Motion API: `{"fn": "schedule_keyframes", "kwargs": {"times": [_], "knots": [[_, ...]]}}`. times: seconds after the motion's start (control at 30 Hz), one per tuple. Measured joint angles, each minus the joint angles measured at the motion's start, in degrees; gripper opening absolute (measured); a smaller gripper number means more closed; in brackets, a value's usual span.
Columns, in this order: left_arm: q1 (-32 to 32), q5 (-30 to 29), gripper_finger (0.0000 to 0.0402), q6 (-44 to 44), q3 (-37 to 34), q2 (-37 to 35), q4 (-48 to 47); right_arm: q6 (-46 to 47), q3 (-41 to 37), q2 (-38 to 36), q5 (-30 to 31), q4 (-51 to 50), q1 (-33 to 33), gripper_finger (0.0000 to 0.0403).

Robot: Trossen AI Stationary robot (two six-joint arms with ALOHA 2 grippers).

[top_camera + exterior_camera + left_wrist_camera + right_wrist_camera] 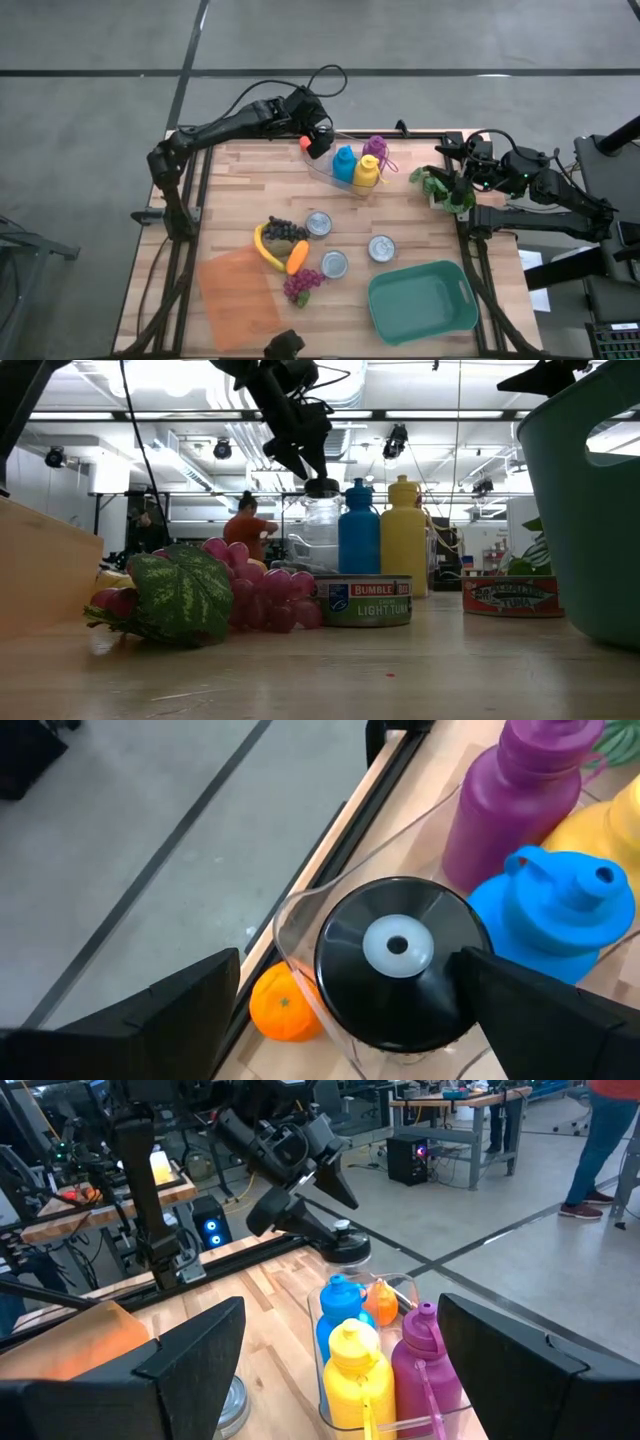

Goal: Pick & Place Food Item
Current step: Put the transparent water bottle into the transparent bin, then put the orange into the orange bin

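The wooden table [420,215] is standing on a grey floor, and the room behind it is looking like a large workshop with lamps on the ceiling, desks and machines. A person in an orange top [248,528] is standing far back in the low view.

Nearest to the front edge, an orange board [238,288] and a green tub [422,298] are lying well apart. One bunch of purple grapes [303,283] is lying between them, just beside one carrot [297,256], one banana [263,248] and one bunch of dark grapes [285,231]. Three cans [334,264] are sitting around the middle of the table.

Farther back, a clear container [337,178] is holding four bottles: one blue [344,163], one yellow [366,173], one purple and one clear with a black lid. One small orange fruit [283,1005] is lying at the far corner of this container, touching its wall; I cannot tell if it is inside or outside.

The left gripper [318,138] is hovering above that far corner, its fingers spread wide and holding nothing. The right gripper [452,187] is waiting at the right edge of the table, near a leafy green vegetable [443,189], with fingers also spread and empty.
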Motion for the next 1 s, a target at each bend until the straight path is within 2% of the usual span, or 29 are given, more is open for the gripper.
{"fn": "schedule_keyframes", "kwargs": {"times": [0.43,0.67,1.0], "knots": [[0.1,-2.9,0.0383,1.5,1.3,-0.2,-0.2,0.0,0.0,0.0,0.0,0.0,0.0,0.0329],[0.0,-3.5,0.0383,1.7,5.6,-0.2,-2.2,0.0,0.0,0.0,0.0,0.0,0.0,0.0329],[0.0,-3.5,0.0383,1.3,12.3,-0.8,-11.3,0.0,0.0,0.0,0.0,0.0,0.0,0.0329]]}}
